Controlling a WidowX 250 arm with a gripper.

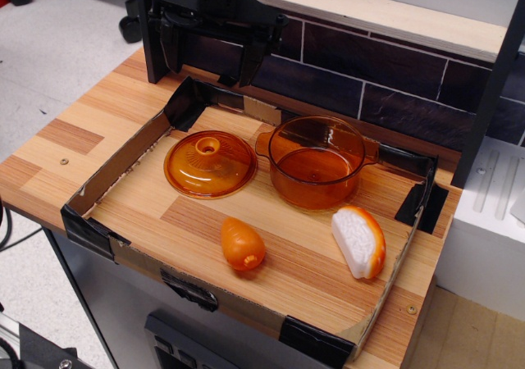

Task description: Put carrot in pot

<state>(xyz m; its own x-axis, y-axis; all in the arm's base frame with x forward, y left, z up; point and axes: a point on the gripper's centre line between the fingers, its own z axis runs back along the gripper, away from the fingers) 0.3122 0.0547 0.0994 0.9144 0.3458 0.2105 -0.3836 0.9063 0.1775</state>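
The carrot (242,243) is a small glossy orange toy lying on the wooden tabletop near the front, tapered end pointing away. The pot (317,161) is a round transparent amber pot with two side handles, standing upright and empty behind the carrot to the right. My gripper (207,57) hangs at the back left, well above and behind both, its two black fingers spread apart and empty.
A domed orange lid (210,163) with a knob lies left of the pot. A white-and-orange wedge toy (359,241) lies at the right front. A low cardboard wall (123,168) with black tape rings the work area. A dark tiled wall stands behind.
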